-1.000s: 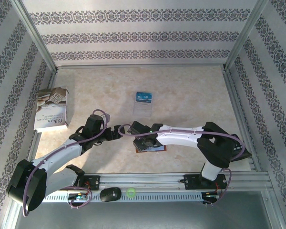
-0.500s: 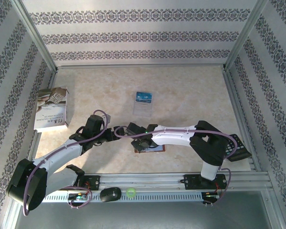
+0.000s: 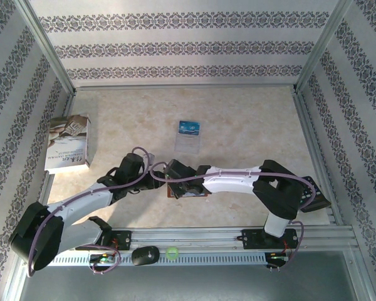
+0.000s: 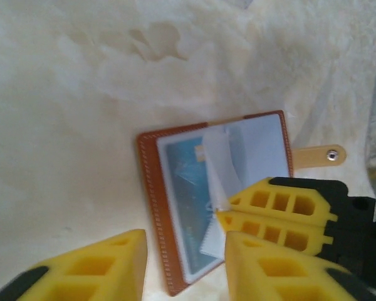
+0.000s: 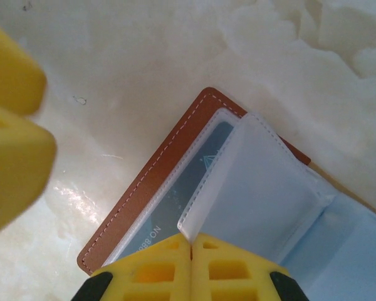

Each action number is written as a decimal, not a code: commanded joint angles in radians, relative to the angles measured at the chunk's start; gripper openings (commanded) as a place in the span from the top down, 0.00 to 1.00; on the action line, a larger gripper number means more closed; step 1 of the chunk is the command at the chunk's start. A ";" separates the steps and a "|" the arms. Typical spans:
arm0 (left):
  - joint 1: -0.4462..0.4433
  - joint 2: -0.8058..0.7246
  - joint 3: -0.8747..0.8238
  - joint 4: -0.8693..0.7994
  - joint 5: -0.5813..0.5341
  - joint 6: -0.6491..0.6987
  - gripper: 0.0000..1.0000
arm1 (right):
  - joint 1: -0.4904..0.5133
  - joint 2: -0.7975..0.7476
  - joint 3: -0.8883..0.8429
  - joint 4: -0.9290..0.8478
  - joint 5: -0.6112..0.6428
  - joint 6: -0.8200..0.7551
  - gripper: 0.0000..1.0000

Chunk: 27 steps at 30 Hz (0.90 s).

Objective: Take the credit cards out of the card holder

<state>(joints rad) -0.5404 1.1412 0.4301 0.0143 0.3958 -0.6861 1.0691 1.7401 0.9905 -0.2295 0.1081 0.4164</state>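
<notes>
The card holder (image 3: 194, 194) lies open on the table between my two grippers, brown leather rim (image 4: 151, 207) up, snap tab (image 4: 319, 155) to one side. A blue credit card (image 4: 183, 185) sits inside its clear sleeve, also visible as a grey-blue card (image 5: 169, 207). My right gripper (image 5: 191, 249) is shut on the corner of a clear sleeve page (image 5: 263, 188), lifting it. My left gripper (image 4: 185, 276) stands open, its fingers either side of the holder's near end. Another blue credit card (image 3: 189, 127) lies on a pale sheet (image 3: 188, 142) farther back.
A white-grey booklet (image 3: 67, 143) lies at the left wall. A black device (image 3: 316, 194) sits by the right arm's elbow. A mouse (image 3: 145, 255) and a green ball (image 3: 172, 253) rest on the front rail. Patterned walls close in three sides.
My right gripper has closed on the sleeve page. The left gripper moved right up to the holder and its jaws narrowed. The holder shifted slightly left.
</notes>
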 commanded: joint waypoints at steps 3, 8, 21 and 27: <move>-0.052 0.090 0.013 0.136 0.002 -0.023 0.88 | -0.003 -0.059 -0.094 0.177 -0.040 0.062 1.00; -0.076 0.162 0.011 0.202 0.016 -0.041 0.96 | -0.003 -0.086 -0.144 0.242 -0.038 0.084 1.00; -0.105 0.266 0.059 0.143 -0.025 -0.037 1.00 | -0.003 -0.108 -0.190 0.302 -0.037 0.126 1.00; -0.104 0.305 0.083 0.077 -0.055 -0.015 1.00 | -0.003 -0.131 -0.219 0.298 0.000 0.154 1.00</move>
<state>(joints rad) -0.6342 1.4338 0.4892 0.1513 0.3721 -0.7193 1.0645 1.6466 0.7906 0.0425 0.0803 0.5388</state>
